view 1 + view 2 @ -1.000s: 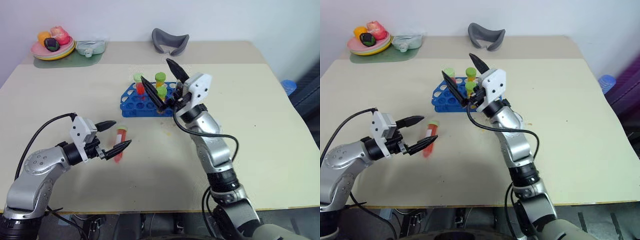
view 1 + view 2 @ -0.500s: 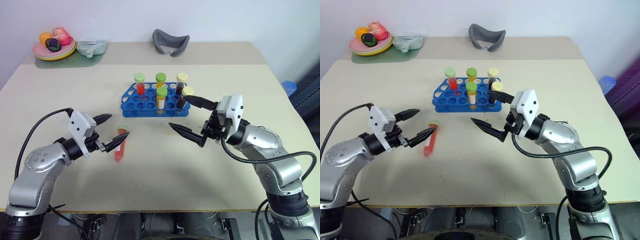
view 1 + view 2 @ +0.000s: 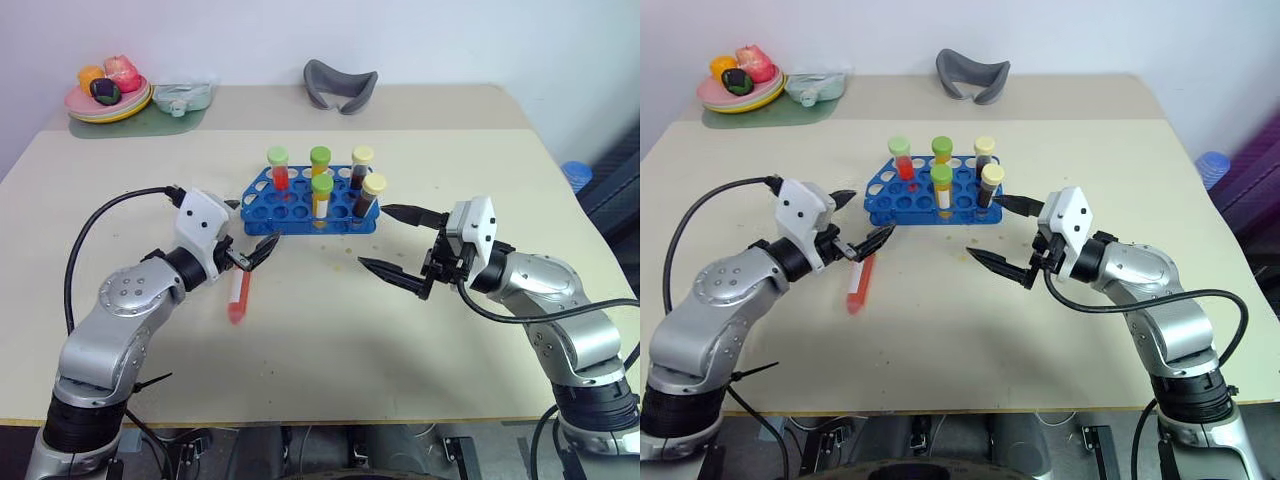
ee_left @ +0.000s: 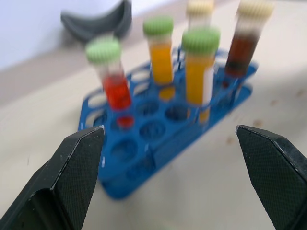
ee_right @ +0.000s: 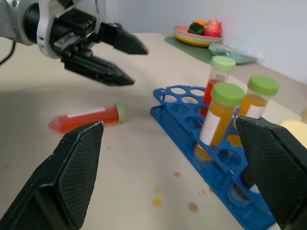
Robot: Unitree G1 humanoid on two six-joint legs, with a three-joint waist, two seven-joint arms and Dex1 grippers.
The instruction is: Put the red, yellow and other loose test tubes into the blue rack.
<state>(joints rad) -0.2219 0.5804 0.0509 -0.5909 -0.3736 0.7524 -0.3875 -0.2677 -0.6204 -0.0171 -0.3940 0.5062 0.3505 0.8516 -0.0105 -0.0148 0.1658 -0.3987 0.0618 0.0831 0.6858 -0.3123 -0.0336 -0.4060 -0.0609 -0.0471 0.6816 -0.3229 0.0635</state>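
Blue rack [image 3: 300, 211]: sits mid-table, and five capped tubes are standing in it right now, one red, two yellow-orange, two dark brown.
Loose tube [image 3: 238, 297]: one red tube with a light-green cap lies flat on the table [image 3: 320, 330] at about 7 o'clock from the rack, cap end toward the rack, tip pointing away.
Left gripper [image 3: 251, 247]: fingers spread wide with nothing between them; it hangs just above the cap end of the lying tube, at 8 o'clock from the rack, aimed at the rack's near-left corner.
Right gripper [image 3: 400, 243]: fingers wide apart too, empty; it's at 4 o'clock from the rack, near it but not touching, pointing back toward the left arm.
Far side: a plate of toy food [image 3: 106, 92] at 10 o'clock from the rack, a grey curved object [image 3: 341, 83] at 12 o'clock.
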